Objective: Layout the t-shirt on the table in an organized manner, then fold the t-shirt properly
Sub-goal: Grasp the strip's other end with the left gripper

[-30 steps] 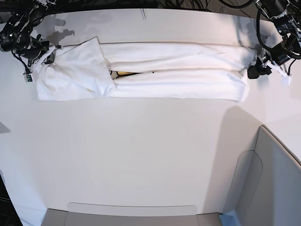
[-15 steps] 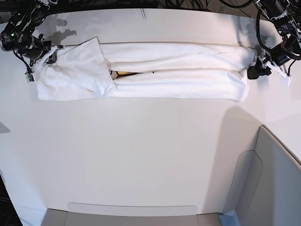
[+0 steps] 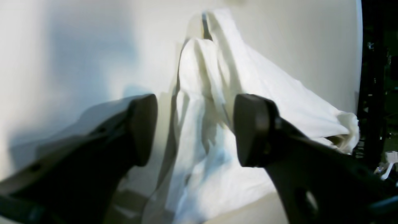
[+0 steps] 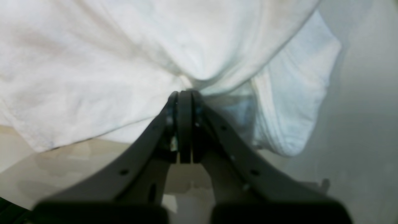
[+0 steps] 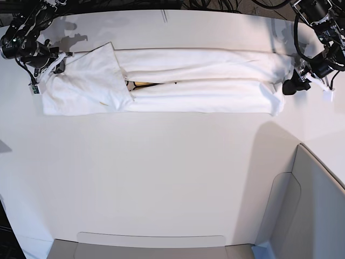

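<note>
The t-shirt (image 5: pixel 178 81) lay on the white bench (image 5: pixel 172 178) as a long narrow band, both long sides turned in toward the middle so that the plain reverse faced up and only a sliver of yellow print showed in the slit between them. One end of the band reached the right gripper (image 4: pixel 184 124), whose jaws were pressed flat together with a bunch of the cloth pinched between them; the fabric fanned out ahead of that gripper and drooped in a fold to one side of it. The other end lay in front of the left gripper (image 3: pixel 192 130), whose two dark fingers (image 3: pixel 253 130) stood wide apart with nothing between them but air, the shirt's end visible through the gap and stretching away from it in soft ridges. In the base view that gripper sat just beside the band's end, over the bench's right side.
</note>
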Robot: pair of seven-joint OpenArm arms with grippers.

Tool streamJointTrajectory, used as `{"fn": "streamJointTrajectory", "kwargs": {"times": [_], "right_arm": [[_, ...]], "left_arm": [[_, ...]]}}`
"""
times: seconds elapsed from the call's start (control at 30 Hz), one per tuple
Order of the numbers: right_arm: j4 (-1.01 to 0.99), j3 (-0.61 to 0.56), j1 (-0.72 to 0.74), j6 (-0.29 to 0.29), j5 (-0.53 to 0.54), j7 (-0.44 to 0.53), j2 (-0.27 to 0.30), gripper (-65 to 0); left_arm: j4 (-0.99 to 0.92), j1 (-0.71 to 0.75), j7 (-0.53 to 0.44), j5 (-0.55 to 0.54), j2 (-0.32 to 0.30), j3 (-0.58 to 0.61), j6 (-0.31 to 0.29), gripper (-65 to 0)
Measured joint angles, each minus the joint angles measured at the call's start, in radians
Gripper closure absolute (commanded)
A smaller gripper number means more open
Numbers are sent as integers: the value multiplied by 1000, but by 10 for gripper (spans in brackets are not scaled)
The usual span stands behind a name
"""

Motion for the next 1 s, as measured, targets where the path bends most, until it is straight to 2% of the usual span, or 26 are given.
{"fn": "streamJointTrajectory", "kwargs": {"times": [0.2,1.0], "right_arm": [[0,0,0,0,0,0,0,0],[0,0,0,0,0,0,-2,0]], "left_arm": [[0,-2,-1,6,-24,-1,2,-522],[0,-37,15,25,-26,0,5,-522]]}}
